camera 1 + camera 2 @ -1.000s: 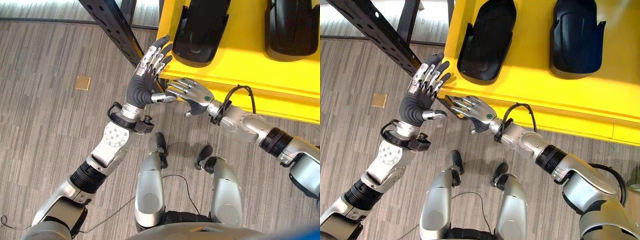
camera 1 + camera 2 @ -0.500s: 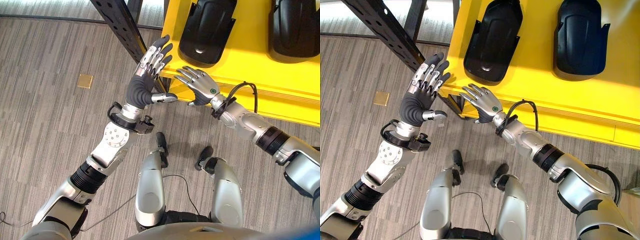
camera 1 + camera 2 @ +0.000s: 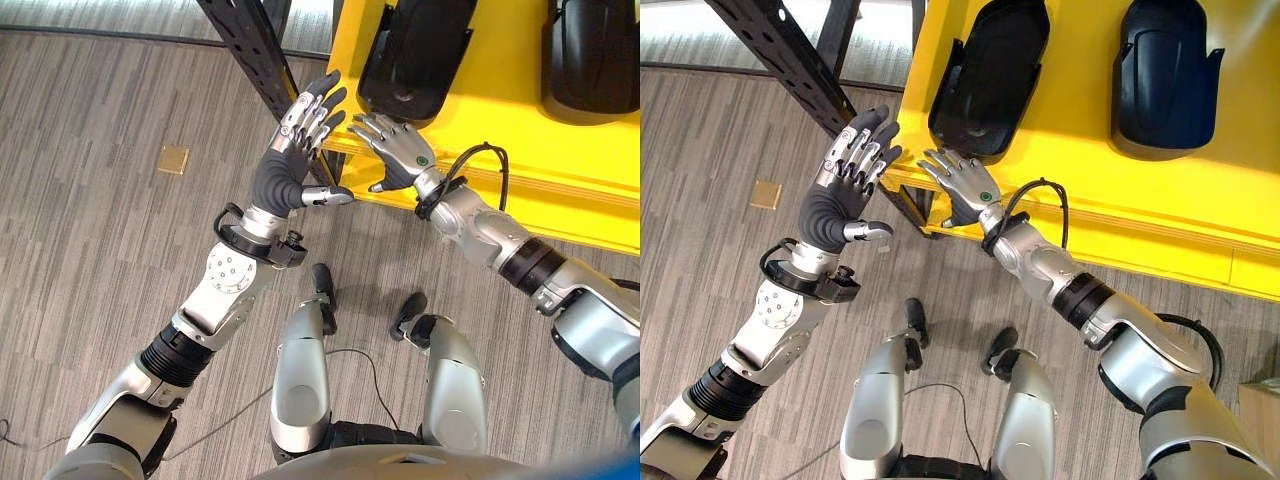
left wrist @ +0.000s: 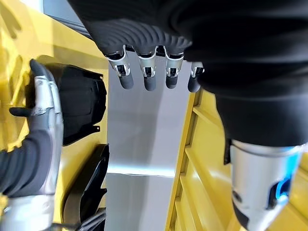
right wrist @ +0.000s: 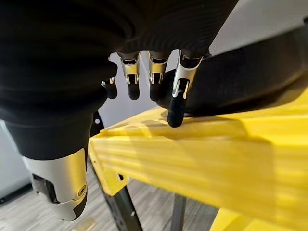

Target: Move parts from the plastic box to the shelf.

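- Upper middle of the left eye view: the right hand, fingers spread, hovers at the yellow shelf's front edge just below a black part cut off by the frame's top.
- Right eye view, left of centre: the left hand is raised, fingers straight, holding nothing.
- Right wrist view: one fingertip reaches the shelf edge; contact with the part is unclear.

A small tan square lies on the grey floor.
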Motion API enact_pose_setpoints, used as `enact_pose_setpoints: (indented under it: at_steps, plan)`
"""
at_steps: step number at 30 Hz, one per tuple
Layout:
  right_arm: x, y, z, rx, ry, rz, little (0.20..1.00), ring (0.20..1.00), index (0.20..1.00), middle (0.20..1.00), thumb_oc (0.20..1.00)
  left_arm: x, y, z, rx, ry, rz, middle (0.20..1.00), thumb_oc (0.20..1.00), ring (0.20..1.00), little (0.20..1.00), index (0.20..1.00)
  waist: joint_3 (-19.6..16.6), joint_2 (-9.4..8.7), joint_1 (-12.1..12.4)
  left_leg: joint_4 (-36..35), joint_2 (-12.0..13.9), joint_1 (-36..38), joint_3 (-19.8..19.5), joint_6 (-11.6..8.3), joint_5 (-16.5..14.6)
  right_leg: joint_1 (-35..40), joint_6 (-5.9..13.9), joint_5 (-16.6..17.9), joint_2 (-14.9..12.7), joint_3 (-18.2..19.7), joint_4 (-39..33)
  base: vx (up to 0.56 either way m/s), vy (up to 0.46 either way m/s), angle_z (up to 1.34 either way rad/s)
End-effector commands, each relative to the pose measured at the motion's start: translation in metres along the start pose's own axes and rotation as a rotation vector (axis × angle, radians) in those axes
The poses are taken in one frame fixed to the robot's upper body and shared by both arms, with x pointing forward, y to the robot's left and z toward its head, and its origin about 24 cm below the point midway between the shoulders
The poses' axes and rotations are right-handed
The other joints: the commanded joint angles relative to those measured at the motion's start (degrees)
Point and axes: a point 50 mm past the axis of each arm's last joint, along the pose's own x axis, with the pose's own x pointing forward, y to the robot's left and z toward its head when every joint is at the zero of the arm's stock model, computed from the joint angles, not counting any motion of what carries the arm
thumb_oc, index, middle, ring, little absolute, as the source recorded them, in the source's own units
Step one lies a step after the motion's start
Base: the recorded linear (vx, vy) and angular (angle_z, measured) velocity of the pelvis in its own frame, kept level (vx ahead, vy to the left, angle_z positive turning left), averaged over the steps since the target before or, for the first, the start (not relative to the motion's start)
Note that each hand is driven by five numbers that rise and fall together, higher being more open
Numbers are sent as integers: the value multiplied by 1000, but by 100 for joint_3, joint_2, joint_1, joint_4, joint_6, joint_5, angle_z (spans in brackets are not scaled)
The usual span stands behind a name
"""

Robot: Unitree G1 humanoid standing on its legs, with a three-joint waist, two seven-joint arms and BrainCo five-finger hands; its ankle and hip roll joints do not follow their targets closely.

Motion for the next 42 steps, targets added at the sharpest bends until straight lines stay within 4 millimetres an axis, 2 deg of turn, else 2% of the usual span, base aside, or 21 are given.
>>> enact_pose_setpoints:
  at_steps: [1, 9, 19, 22, 25, 27, 28, 29, 32, 35, 36, 42]
  plan:
    - [-1, 2, -36, -28, 222, 60, 1000, 1000, 1000, 1000, 1000, 3, -12, 12, -66, -93, -32, 1000, 1000, 1000, 1000, 1000, -203, 81, 153, -4, 285, 165, -45, -370, -60, -36, 717, 368, -385, -119, 143, 0, 0, 0]
    - [-1, 4, -56, -67, 360, 113, 1000, 1000, 1000, 1000, 1000, 4, -12, 11, -86, -88, -45, 1000, 1000, 1000, 1000, 1000, -203, 105, 235, 6, 273, 136, -73, -370, -44, -38, 727, 362, -435, -174, 215, 15, 1, 7]
    - [-27, 21, -87, -141, 511, 243, 1000, 1000, 1000, 1000, 1000, -3, -6, 8, -92, -63, -44, 1000, 1000, 1000, 1000, 1000, -203, 23, 216, -8, 344, 137, -36, -397, -13, -39, 731, 379, -389, -150, 211, 7, -8, 2]
    - [-27, 21, -86, -133, 476, 251, 1000, 1000, 1000, 1000, 1000, -4, -5, 8, -92, -64, -44, 1000, 1000, 1000, 1000, 1000, -203, 6, 194, -17, 345, 140, -37, -400, -11, -38, 735, 392, -351, -114, 167, -11, -4, 0]
    - [-24, 23, -62, -73, 333, 249, 1000, 1000, 1000, 1000, 1000, -7, -4, 9, -97, -49, -29, 1000, 1000, 1000, 1000, 1000, -203, -47, 117, -27, 351, 155, -11, -404, -15, -30, 755, 409, -306, -56, 98, -29, 13, -1]
    - [-25, 24, -53, -50, 293, 263, 1000, 1000, 1000, 1000, 1000, -10, -3, 8, -98, -45, -23, 1000, 1000, 1000, 1000, 1000, -203, -74, 84, -35, 356, 162, 1, -407, -15, -27, 760, 412, -294, -39, 70, -33, 17, -5]
    - [-27, 25, -49, -41, 280, 268, 1000, 1000, 1000, 1000, 1000, -11, -3, 8, -99, -43, -20, 1000, 1000, 1000, 1000, 1000, -203, -82, 68, -40, 361, 166, 9, -406, -13, -32, 762, 413, -289, -28, 69, -45, 23, -12]
    - [-32, 26, -35, 5, 228, 281, 1000, 1000, 1000, 1000, 1000, -15, -2, 9, -90, -46, -12, 1000, 1000, 1000, 1000, 1000, -203, -123, 7, -82, 370, 190, 38, -414, 0, -23, 774, 428, -254, -1, 9, -43, 20, -17]
    - [-37, 24, -23, 28, 169, 259, 1000, 1000, 1000, 1000, 1000, -19, -1, 11, -79, -58, 4, 1000, 1000, 1000, 1000, 1000, -203, -170, -55, -103, 388, 217, 74, -416, 2, -10, 780, 443, -221, 34, -56, -46, 16, -13]
    - [-42, 17, -11, 44, 86, 225, 1000, 1000, 1000, 1000, 1000, -22, -1, 14, -62, -77, 21, 1000, 1000, 1000, 1000, 1000, -203, -210, -116, -130, 389, 258, 98, -420, 6, 17, 791, 453, -163, 78, -117, -38, 17, -7]
    - [-43, 9, -2, 71, 28, 209, 1000, 1000, 1000, 1000, 1000, -24, 0, 17, -46, -98, 30, 1000, 1000, 1000, 1000, 1000, -203, -241, -154, -136, 392, 286, 107, -424, -2, 42, 796, 452, -134, 100, -149, -41, 7, -7]
    - [-52, -13, 24, 152, -145, 242, 1000, 1000, 1000, 1000, 1000, -25, 4, 28, 4, -156, 51, 1000, 1000, 1000, 1000, 1000, -203, -331, -225, -138, 401, 416, 133, -426, -37, 178, 801, 437, -64, 157, -230, -17, -8, -8]
